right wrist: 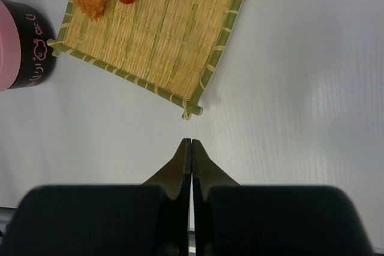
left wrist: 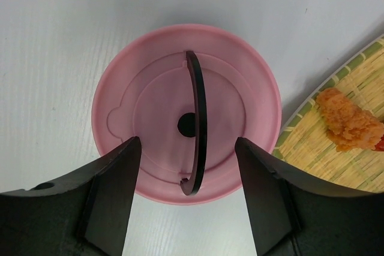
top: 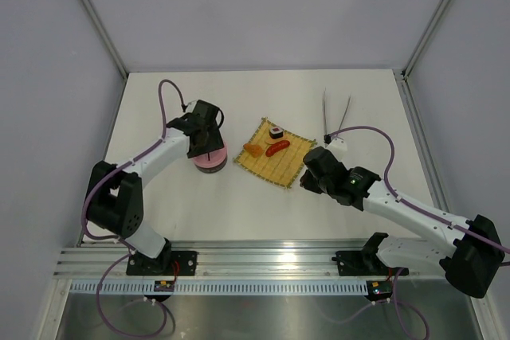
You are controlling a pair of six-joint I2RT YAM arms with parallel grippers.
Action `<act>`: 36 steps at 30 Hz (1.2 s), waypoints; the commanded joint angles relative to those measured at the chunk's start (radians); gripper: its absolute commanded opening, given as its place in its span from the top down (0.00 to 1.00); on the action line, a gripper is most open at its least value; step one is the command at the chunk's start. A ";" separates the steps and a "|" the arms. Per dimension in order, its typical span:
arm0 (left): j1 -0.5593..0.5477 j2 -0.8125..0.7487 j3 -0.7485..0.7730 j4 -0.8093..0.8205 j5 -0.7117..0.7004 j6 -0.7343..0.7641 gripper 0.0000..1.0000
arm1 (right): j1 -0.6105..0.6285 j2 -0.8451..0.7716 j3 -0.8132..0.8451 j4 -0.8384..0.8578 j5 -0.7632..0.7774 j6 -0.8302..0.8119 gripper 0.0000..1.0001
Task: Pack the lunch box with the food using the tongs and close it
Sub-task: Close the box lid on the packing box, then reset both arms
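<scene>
Lunch box (top: 210, 162): round, dark wall, on table (top: 239, 205) left of centre, just beside left corner of mat (top: 287, 169); closed under pink lid (left wrist: 144, 106), thin black arched handle (left wrist: 198, 124) across lid's middle; left gripper (left wrist: 187, 178) directly above lid, jaws released and wide, one finger (left wrist: 111, 196) either side of handle, clear of it as far as visible, nothing held; food on mat, in four pieces: sushi roll (top: 276, 131) at far corner, flat tan piece between it and sausage, red sausage (top: 278, 147) near middle, orange crumbed piece (top: 253, 150) on side nearest box; mat square, yellow woven with green edging, set diamond-wise at table centre; right gripper (right wrist: 191, 148) low over bare table, just short of a mat corner, jaws clenched tip to tip, nothing between; tongs (top: 335, 114) silver, narrow V, flat on table at far right, beyond right gripper, apart from mat, well apart from box, in neither gripper.
</scene>
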 commanded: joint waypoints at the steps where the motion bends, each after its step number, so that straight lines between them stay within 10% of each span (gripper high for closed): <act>1: 0.003 0.024 0.010 -0.056 0.046 0.001 0.32 | -0.007 -0.006 0.037 0.013 0.011 -0.009 1.00; 13: 0.000 -0.196 0.165 -0.133 0.015 0.099 0.29 | -0.007 -0.003 0.046 0.015 0.009 -0.012 0.92; 22: 0.000 -0.322 0.192 -0.145 0.017 0.136 0.21 | -0.007 0.043 0.099 -0.021 0.000 -0.015 0.01; 36: -0.003 -0.450 0.173 -0.162 0.017 0.248 0.07 | -0.007 0.133 0.171 -0.059 0.008 -0.014 0.01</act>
